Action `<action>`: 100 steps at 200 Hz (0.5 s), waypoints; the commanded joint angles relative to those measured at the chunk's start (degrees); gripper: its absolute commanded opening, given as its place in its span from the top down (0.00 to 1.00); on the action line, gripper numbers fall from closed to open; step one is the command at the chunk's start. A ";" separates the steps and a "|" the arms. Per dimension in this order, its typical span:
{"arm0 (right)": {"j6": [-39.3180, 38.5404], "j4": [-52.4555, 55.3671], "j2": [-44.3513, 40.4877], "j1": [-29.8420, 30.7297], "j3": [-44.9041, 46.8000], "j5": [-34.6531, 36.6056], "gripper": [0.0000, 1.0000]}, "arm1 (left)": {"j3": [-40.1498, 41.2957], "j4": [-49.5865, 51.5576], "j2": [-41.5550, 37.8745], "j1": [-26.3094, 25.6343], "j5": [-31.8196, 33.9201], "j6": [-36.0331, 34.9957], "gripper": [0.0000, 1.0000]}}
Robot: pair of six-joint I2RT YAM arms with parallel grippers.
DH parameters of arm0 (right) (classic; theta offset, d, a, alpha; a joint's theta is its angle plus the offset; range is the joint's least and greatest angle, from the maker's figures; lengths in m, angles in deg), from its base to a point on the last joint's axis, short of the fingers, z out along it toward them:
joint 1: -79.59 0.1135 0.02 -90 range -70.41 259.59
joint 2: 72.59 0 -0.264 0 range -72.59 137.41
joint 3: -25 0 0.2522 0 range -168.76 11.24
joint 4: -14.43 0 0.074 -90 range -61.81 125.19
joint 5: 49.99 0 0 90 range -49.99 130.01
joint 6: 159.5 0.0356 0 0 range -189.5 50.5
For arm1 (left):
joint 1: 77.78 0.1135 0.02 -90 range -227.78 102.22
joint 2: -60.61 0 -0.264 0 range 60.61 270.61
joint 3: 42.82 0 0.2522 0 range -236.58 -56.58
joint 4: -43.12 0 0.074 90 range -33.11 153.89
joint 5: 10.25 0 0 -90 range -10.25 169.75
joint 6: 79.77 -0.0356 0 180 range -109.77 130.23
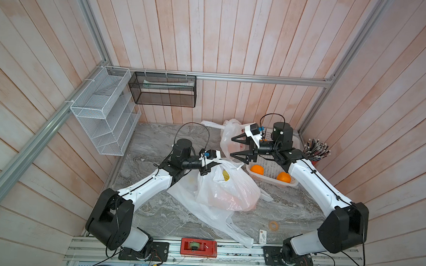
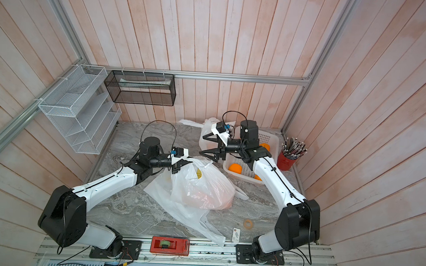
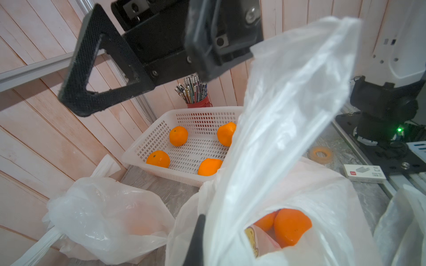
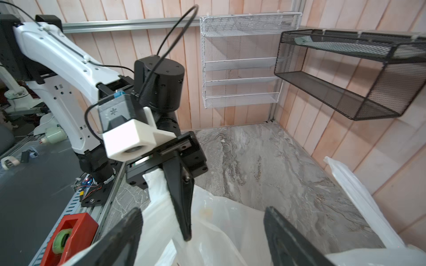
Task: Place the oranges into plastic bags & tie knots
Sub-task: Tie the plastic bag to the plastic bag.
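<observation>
Left wrist view: four oranges (image 3: 178,135) lie loose in the white perforated basket (image 3: 147,142). At least two more show through the open mouth of a plastic bag (image 3: 322,195) standing just beside the basket, on the side facing the left arm.

The left gripper (image 4: 186,231) is clenched on that bag's upper edge and holds the thin film raised, as the right wrist view shows.

In both top views the right gripper (image 1: 231,147) hangs above the grey marbled table (image 1: 151,211), just off the same side of the basket. Its jaws are spread wide, with nothing between them.

A second bag (image 1: 228,139), faintly orange through its film, sits near the basket's far corner by the back wall, with a handle strip sticking out sideways. Whether it is knotted cannot be told.

A third bag (image 1: 216,220) lies flat on the table, partly under the held one and farther from the basket.

A red cup of pencils (image 1: 316,152) stands just beside the basket on its opposite side, against the wall.
</observation>
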 commanded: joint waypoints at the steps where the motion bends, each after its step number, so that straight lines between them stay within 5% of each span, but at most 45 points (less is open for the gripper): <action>1: -3.69 4.35 -1.32 1.87 2.92 -1.07 0.14 | -2.04 3.69 -1.67 -0.31 0.41 -5.52 1.00; 100: -3.25 6.63 2.23 6.06 6.58 9.62 0.25 | -1.66 1.98 -3.78 -0.96 0.37 -8.55 1.00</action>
